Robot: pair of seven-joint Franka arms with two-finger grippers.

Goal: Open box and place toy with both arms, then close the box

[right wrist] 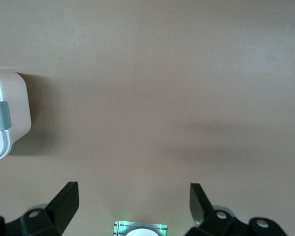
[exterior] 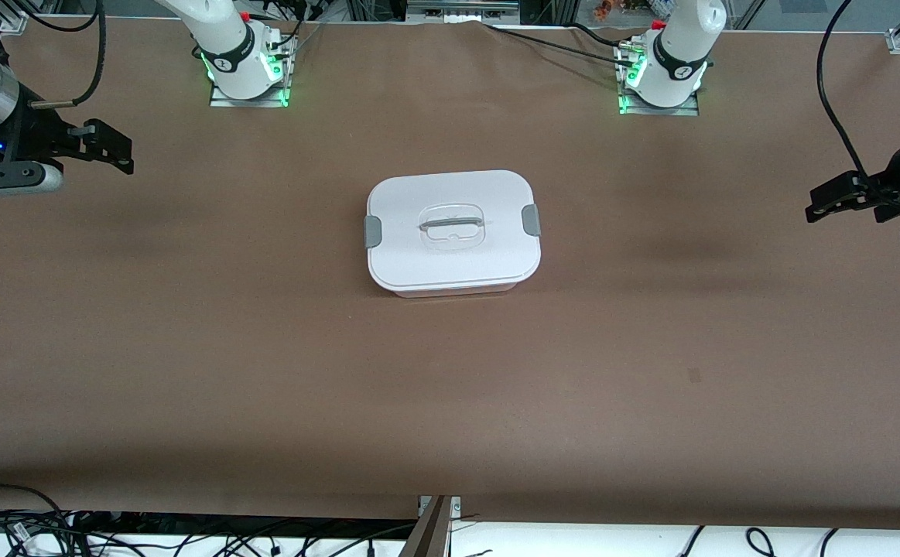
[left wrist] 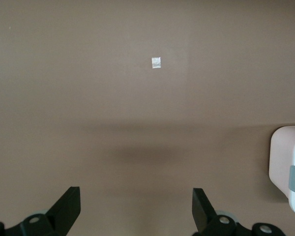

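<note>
I see the box (exterior: 453, 232) at the centre of the front view, sitting flat on the brown table. It is a rounded-rectangular tub with a white lid shut on top; a strip of the pinkish translucent body shows under the lid's lower edge. A grey clip sits on each short side, and a clear recessed handle lies in the lid's middle. My wrist views each catch one clipped end at the frame edge.
</note>
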